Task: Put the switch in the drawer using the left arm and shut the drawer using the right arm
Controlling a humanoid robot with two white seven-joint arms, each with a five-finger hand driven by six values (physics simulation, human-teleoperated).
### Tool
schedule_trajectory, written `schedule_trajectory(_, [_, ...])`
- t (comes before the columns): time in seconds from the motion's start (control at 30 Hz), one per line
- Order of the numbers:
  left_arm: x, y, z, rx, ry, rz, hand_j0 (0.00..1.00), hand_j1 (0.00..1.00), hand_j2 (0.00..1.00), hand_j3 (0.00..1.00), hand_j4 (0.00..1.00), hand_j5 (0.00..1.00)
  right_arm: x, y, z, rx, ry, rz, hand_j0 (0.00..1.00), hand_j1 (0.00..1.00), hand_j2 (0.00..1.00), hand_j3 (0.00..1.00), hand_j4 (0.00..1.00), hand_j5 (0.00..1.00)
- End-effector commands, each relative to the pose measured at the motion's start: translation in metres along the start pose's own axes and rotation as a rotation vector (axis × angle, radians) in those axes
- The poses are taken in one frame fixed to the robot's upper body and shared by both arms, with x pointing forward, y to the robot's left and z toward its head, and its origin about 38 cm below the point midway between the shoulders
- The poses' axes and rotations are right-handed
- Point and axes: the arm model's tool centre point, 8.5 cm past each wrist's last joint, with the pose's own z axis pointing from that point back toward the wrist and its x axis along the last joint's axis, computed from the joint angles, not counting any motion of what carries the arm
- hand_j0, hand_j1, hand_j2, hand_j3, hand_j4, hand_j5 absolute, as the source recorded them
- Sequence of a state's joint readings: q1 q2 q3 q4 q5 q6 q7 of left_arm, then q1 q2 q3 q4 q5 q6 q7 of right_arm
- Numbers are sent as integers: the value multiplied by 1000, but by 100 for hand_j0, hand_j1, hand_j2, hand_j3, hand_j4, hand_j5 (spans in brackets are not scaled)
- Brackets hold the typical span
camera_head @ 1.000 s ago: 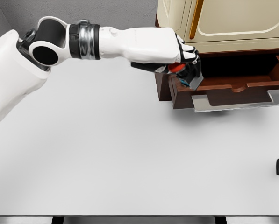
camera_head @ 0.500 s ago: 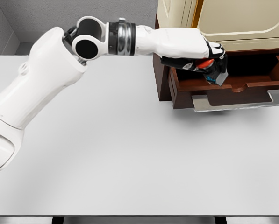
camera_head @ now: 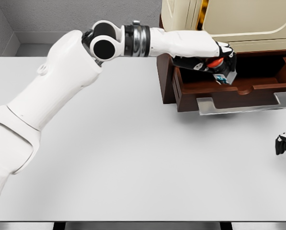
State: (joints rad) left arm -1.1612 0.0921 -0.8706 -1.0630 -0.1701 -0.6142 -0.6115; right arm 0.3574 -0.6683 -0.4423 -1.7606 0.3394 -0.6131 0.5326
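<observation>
While the left arm stretches across the white table (camera_head: pixel 133 163), left hand (camera_head: pixel 214 60) sits over the open drawer (camera_head: pixel 229 91), fingers wrapped around the switch (camera_head: pixel 218 67). Switch has a red button on top and a dark body, held above the drawer's inside, near its left half, not resting on the bottom as far as visible. Drawer is pulled out from the cream-topped brown cabinet (camera_head: pixel 229 24), metal handle (camera_head: pixel 243 105) in front. Right hand (camera_head: pixel 285 143) shows at the right edge low over the table; finger state can't be told.
</observation>
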Motion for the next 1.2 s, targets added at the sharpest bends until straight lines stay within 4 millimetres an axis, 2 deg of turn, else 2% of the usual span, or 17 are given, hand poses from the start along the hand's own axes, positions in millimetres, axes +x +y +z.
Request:
schedule_trajectory(0.0, [1, 0, -6, 3, -5, 8, 35, 35, 35, 35, 35, 35, 2, 3, -4, 7, -14, -9, 17, 17, 17, 17, 17, 17])
schedule_trajectory(0.1, [-13, -10, -8, -15, 38, 42, 35, 35, 35, 35, 35, 35, 4, -4, -11, -9, -30, 1, 17, 17, 17, 17, 17, 17])
schedule_trajectory(0.23, [-23, -15, -6, -20, 66, 68, 35, 35, 35, 35, 35, 35, 4, -11, -14, -28, -35, 13, 18, 18, 18, 18, 18, 18])
schedule_trajectory(0.6, [-23, -13, -4, -7, 64, 76, 41, 41, 41, 41, 41, 41, 10, -19, -29, -47, -73, 26, 19, 19, 19, 19, 19, 19])
schedule_trajectory(0.83, [-19, 2, -4, 48, 39, 86, 40, 40, 40, 40, 40, 40, 9, -21, -30, -48, -75, 30, 19, 19, 19, 19, 19, 19])
schedule_trajectory(0.97, [-14, 2, -13, 50, 23, 91, 40, 40, 40, 40, 40, 40, 9, -21, -30, -49, -73, 32, 19, 19, 19, 19, 19, 19])
schedule_trajectory(1.1, [-16, 3, -11, 58, 28, 98, 40, 40, 40, 40, 40, 40, 8, -26, -28, -37, -72, 49, 20, 20, 20, 20, 20, 20])
schedule_trajectory(1.17, [-24, -2, -10, 55, 51, 122, 41, 41, 41, 41, 41, 41, 8, -26, -28, -36, -72, 51, 20, 20, 20, 20, 20, 20])
